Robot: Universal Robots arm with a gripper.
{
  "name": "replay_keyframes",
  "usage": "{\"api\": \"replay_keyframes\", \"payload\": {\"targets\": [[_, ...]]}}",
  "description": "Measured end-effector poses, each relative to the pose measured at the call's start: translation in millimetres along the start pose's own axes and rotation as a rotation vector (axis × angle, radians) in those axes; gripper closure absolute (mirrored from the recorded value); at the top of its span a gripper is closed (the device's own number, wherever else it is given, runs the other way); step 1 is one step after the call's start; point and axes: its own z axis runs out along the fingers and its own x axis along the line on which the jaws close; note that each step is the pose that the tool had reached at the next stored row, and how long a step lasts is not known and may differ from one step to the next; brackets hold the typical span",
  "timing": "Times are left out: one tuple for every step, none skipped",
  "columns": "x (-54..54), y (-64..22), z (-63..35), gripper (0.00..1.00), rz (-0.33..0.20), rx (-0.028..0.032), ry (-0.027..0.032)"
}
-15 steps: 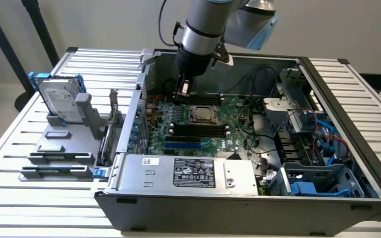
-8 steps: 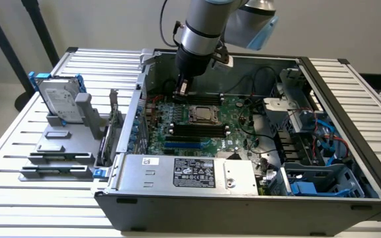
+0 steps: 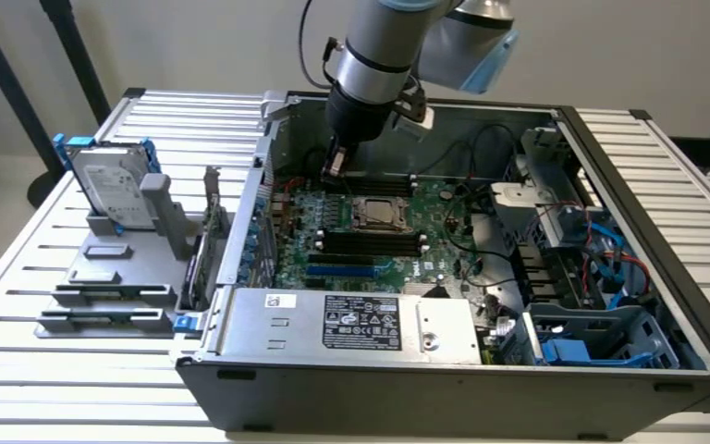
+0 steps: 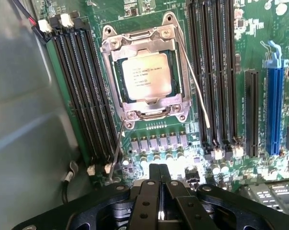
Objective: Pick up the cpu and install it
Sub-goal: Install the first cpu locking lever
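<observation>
Already in socket, cpu [image 4: 146, 76]: lay flat inside the metal socket frame [image 4: 145, 114] on the green board [image 4: 252, 33], silver top up.
Gripper [image 4: 158, 175]: fingers were pressed together, empty, and it hovered at 11 o'clock of the chip in the exterior view.
Care: seating likely wanted a straight, light, level touch, clear of the thin wire levers [image 4: 194, 86].
Unclear: whether the frame was latched, or the chip sat fully home.
</observation>
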Motion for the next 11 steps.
{"api": "replay_keyframes", "payload": {"targets": [[-0.1, -0.1, 0.0, 0.89, 0.008, 0.0024, 0.0041], [-0.1, -0.2, 0.0, 0.89, 0.018, 0.0034, 0.008], [-0.1, -0.4, 0.0, 0.89, 0.029, 0.0038, 0.0122], [-0.2, -0.5, 0.1, 0.89, 0.041, 0.0038, 0.0167], [-0.2, -0.5, 0.1, 0.89, 0.05, 0.0048, 0.022], [-0.3, -0.8, -0.1, 0.89, 0.057, 0.0076, 0.0285], [-0.6, -1.1, -0.5, 0.89, 0.062, 0.0107, 0.0349], [-0.9, -1.6, -0.8, 0.89, 0.066, 0.014, 0.0429], [-1.3, -2.1, -1.1, 0.89, 0.07, 0.0174, 0.0513], [-1.7, -2.7, -1.5, 0.89, 0.073, 0.0206, 0.059], [-2.3, -3.2, -1.9, 0.89, 0.075, 0.0241, 0.0669]]}}
